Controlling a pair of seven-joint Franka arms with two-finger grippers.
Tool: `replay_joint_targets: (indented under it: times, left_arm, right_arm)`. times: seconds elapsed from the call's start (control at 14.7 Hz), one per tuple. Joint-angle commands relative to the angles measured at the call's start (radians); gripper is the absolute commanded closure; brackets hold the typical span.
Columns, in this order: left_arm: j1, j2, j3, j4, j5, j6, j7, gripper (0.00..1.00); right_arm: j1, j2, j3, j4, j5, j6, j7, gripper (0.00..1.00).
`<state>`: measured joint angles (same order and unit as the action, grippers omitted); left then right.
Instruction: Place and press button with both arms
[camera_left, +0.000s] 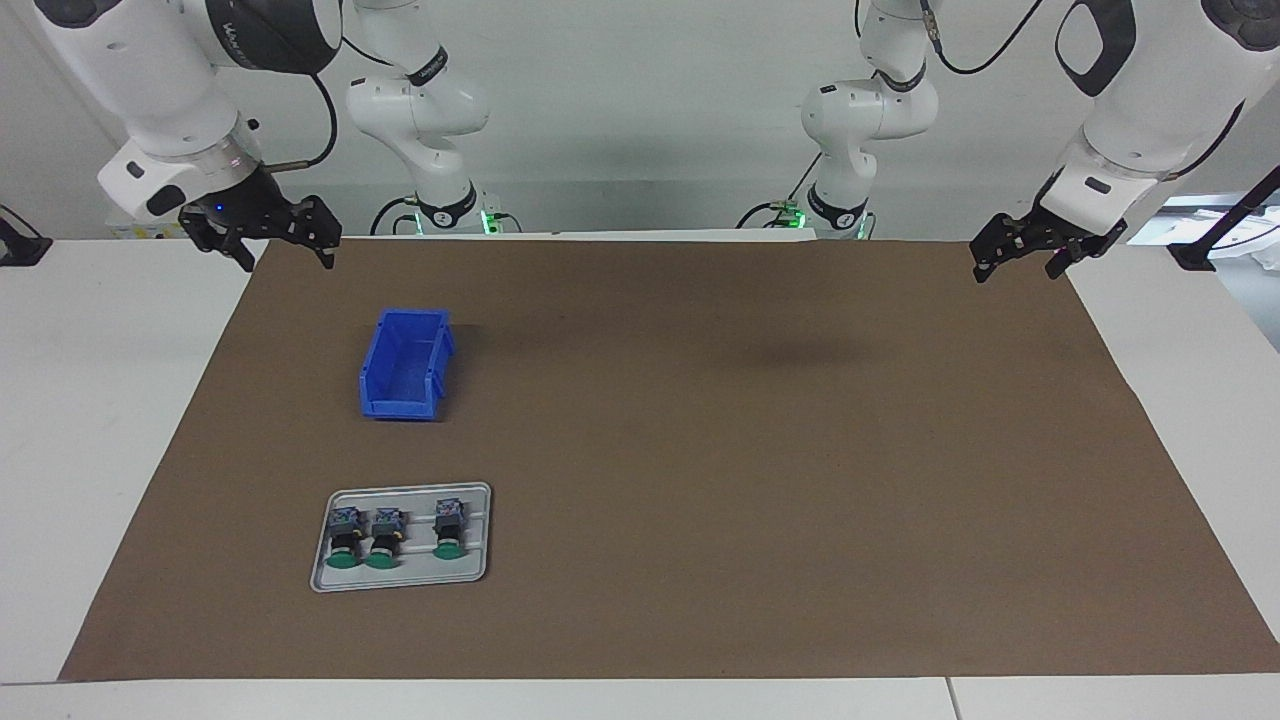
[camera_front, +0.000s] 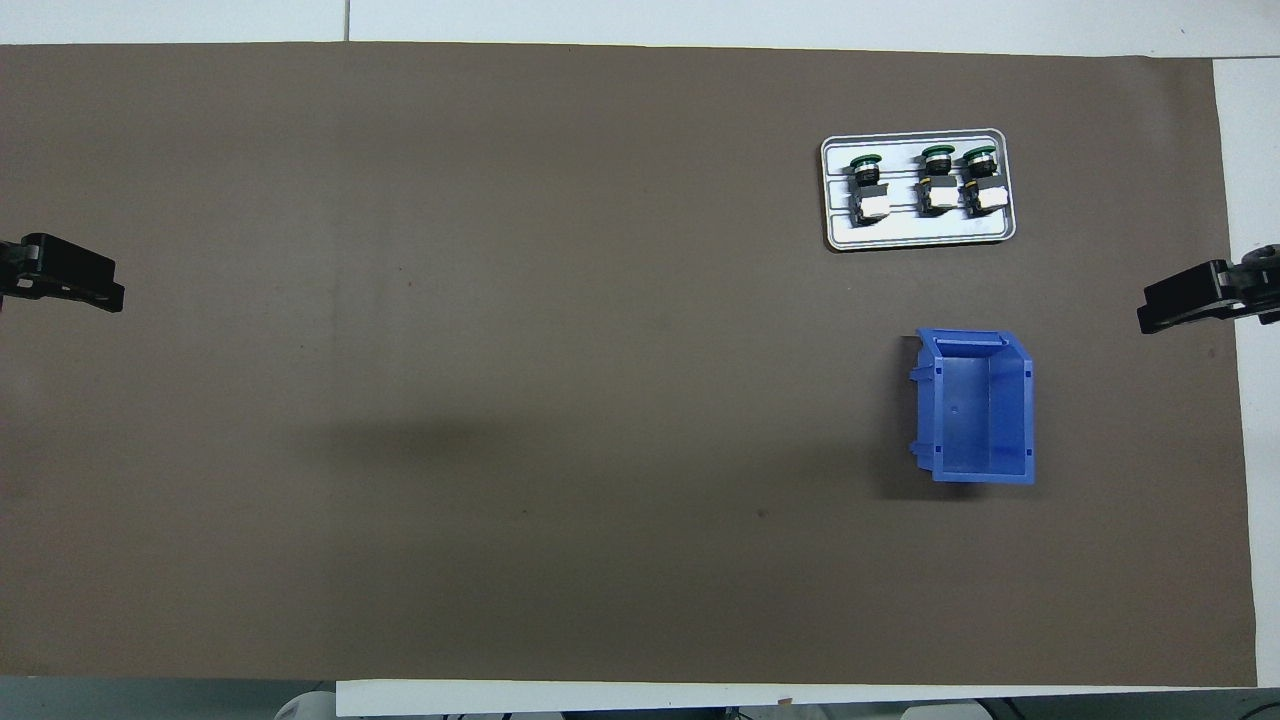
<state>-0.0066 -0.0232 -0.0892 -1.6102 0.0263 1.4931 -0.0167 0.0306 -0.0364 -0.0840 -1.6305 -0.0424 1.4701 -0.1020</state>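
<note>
- Right end effector (camera_left: 262, 238) hangs in the air over the mat's (camera_left: 700, 450) edge, about midway along it, at the right arm's end of the counter (camera_left: 100, 400); fingers spread, nothing between them.
- Left end effector (camera_left: 1035, 245) hangs over the mat's edge, about midway along it, at the left arm's end; fingers also apart, empty. Both arms look to be waiting.
- Three buttons lie on their sides on a grey tray (camera_left: 330, 575), at the right arm's end of the mat, green caps pointing away from the robots. Two lie just beside each other, possibly touching; the lone button (camera_left: 448, 527) lies apart from them, toward the middle of the counter.
- Blue bin (camera_left: 405, 365) sits nearer to the robots than the tray, open top up, nothing seen inside.
- Judgement: nothing begun; all three buttons still on the tray.
- Risk: reaching into the close pair could nudge its neighbour or catch both. The lone one looks the safer pick.
- Risk: a round cap and neck lying flat may roll or twist out of a pinch. The block end looks squarer, so probably the better hold.
- Risk: the tray is shallow and loose on the mat; a low approach could clip its rim and shift everything.
- Risk: the bin stands between the right arm and the tray; a low reach might strike its wall.
- Risk: pressing with one arm could tip the button unless the other arm steadies it.
- Risk: the left arm must cross most of the counter to help; the arms could crowd each other there.
</note>
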Motion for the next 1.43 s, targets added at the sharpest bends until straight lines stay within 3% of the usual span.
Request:
replay_joint_targets:
  times: [0.0, 0.34, 0.61, 0.95, 1.22, 1.36]
  left_arm:
    - [-0.004, -0.015, 0.002, -0.011, 0.007, -0.013, 0.014, 0.00]
    - [0.003, -0.015, 0.000, -0.011, 0.006, -0.004, 0.009, 0.00]
    - [0.008, -0.015, 0.002, -0.011, 0.006, -0.011, 0.003, 0.00]
    - [0.008, -0.015, 0.002, -0.011, 0.006, -0.010, 0.003, 0.00]
    - [0.008, -0.015, 0.003, -0.011, 0.006, -0.011, 0.001, 0.00]
    - [0.008, -0.015, 0.005, -0.011, 0.006, -0.011, 0.003, 0.00]
  right_arm:
    - [-0.015, 0.009, 0.012, 0.024, -0.014, -0.017, -0.022, 0.00]
    - [-0.018, 0.001, -0.003, 0.023, 0.004, -0.019, -0.034, 0.00]
    - [0.008, 0.041, 0.010, 0.004, 0.007, 0.088, -0.070, 0.00]
    - [0.005, 0.248, 0.122, 0.027, 0.012, 0.370, -0.004, 0.00]
    - [0.018, 0.465, 0.138, 0.066, 0.018, 0.622, 0.064, 0.00]
    - [0.052, 0.529, 0.141, 0.066, 0.015, 0.711, 0.109, 0.01]
